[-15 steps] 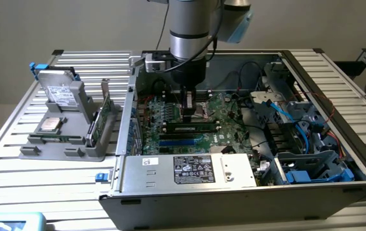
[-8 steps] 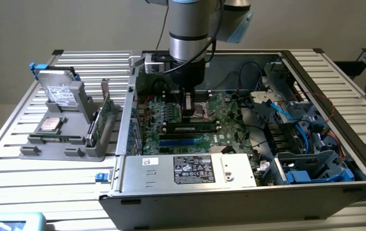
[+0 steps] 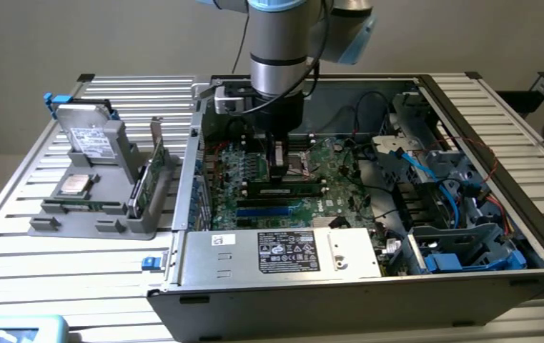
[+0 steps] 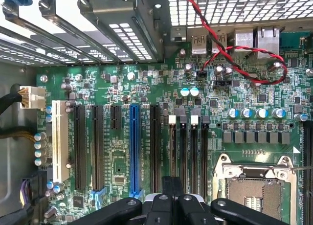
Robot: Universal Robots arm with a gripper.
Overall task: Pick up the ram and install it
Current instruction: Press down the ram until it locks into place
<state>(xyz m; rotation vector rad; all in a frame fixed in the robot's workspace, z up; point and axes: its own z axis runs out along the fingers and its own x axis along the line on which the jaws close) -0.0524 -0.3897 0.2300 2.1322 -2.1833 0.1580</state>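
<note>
This looks like a robotics lab or test bench. An open desktop computer case (image 3: 367,286) lies on a table of ribbed aluminium profiles (image 3: 23,214), its green motherboard (image 4: 146,88) exposed. Beside it, a grey fixture (image 3: 100,207) holds spare parts, one probably a hard drive (image 3: 91,136). Plain beige wall behind.

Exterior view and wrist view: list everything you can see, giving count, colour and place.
table: one, silver, slatted, under everything
computer case: one, grey, open, on the table
motherboard: one, green, inside the case
ram: one, green, lying across the motherboard's middle
long slot: one, blue, on the motherboard
holder: one, grey, exterior view's left
hard drive: one, silver, upright in the holder
gripper: one, black, shut, just above the ram
</note>
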